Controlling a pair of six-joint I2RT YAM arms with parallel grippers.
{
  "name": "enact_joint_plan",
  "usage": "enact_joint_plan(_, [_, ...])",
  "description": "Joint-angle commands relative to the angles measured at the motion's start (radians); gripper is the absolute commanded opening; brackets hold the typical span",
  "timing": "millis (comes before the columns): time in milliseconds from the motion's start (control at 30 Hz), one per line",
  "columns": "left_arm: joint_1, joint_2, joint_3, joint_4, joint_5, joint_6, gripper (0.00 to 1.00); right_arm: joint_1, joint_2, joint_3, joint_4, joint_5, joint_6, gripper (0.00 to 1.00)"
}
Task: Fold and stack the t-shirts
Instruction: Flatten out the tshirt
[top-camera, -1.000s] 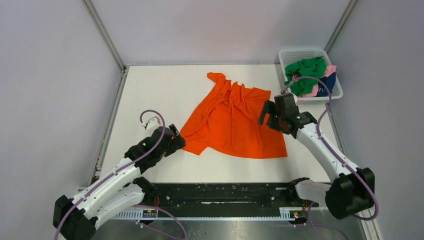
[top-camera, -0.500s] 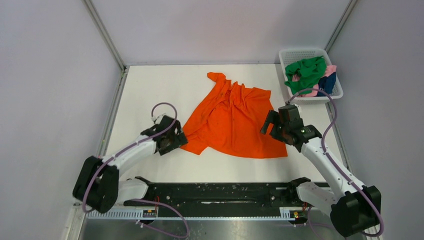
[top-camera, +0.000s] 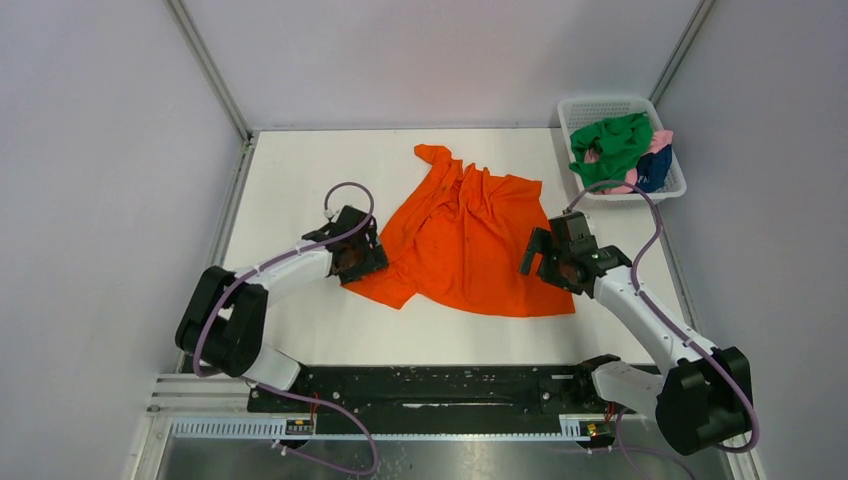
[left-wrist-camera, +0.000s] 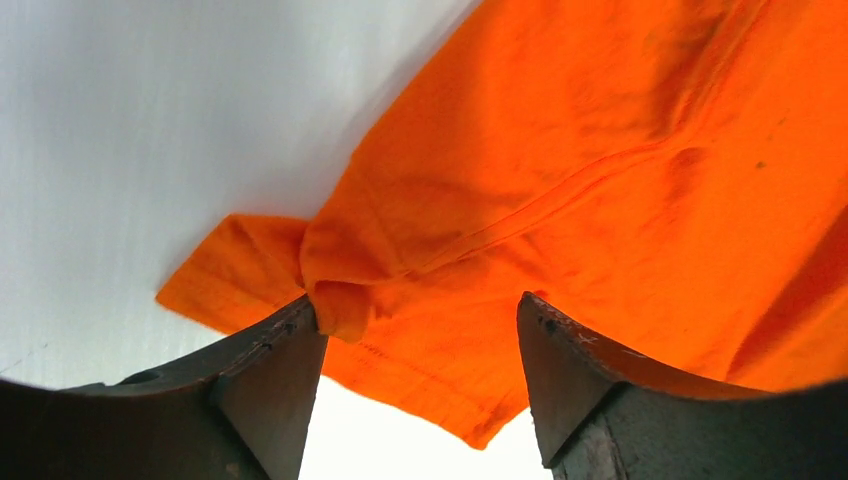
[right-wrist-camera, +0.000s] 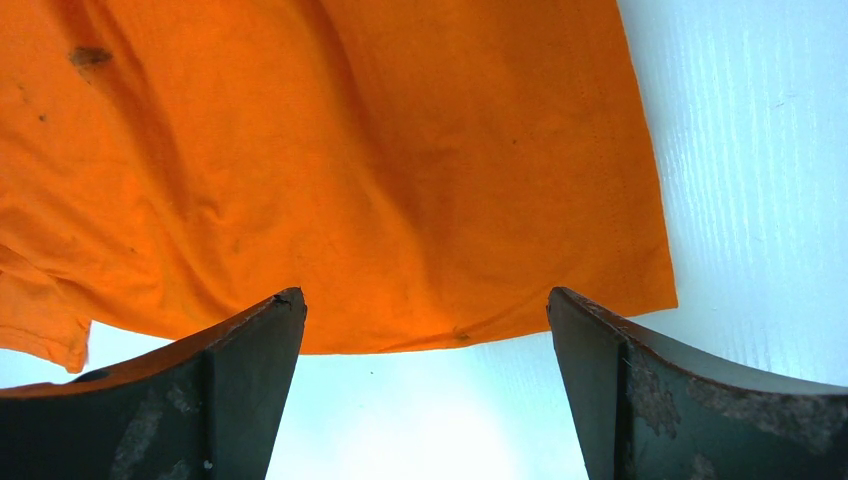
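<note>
At the near edge of the white table (top-camera: 300, 170), the two arms are reaching forward from their black base rail (top-camera: 430, 385). The left gripper (top-camera: 366, 264) is sitting low at the sleeve on the left side of the orange t-shirt (top-camera: 465, 240). In its wrist view the jaws are standing apart, but not very wide, and a small bunched fold of the sleeve (left-wrist-camera: 340, 300) is lying between them. The fold is touching one finger (left-wrist-camera: 270, 370); for the other finger I cannot tell if it is touching the cloth.

The right gripper (top-camera: 540, 262) is hanging above the near right part of the same shirt. Its jaws are standing wide and are holding nothing, and the hem (right-wrist-camera: 480, 335) is running across the gap between the two fingers.

The orange t-shirt is lying wrinkled in the middle of the table, with one narrow part pointing to the far side.

In the far right corner a white mesh basket (top-camera: 600, 103) is standing. A green t-shirt (top-camera: 612, 145) is lying on top inside it, with a pink t-shirt (top-camera: 662, 140) and a navy t-shirt (top-camera: 655, 168) showing beside it.
</note>
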Motion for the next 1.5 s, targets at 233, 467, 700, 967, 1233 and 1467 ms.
enact_joint_plan(233, [0.031,0.259,0.293,0.022,-0.009,0.050,0.68,0.000,0.028,0.011,0.010,0.030,-0.041,0.99])
enact_joint_plan(467, [0.088,0.278,0.354,-0.050,0.020,0.074,0.69,0.001,0.009,0.009,-0.008,0.058,-0.047,0.99])
enact_joint_plan(700, [0.134,-0.101,0.101,-0.041,-0.085,0.055,0.77,0.001,-0.024,-0.001,-0.007,0.059,-0.039,1.00])
enact_joint_plan(967, [0.265,-0.149,0.005,-0.077,-0.075,0.074,0.75,0.000,-0.027,-0.002,-0.002,0.049,-0.032,1.00])
enact_joint_plan(1233, [0.265,0.105,0.190,-0.164,-0.005,0.189,0.66,0.001,-0.008,0.002,-0.002,0.050,-0.040,0.99])
enact_joint_plan(1467, [0.265,0.241,0.256,-0.189,0.064,0.235,0.64,0.001,0.008,0.009,-0.003,0.060,-0.044,0.99])
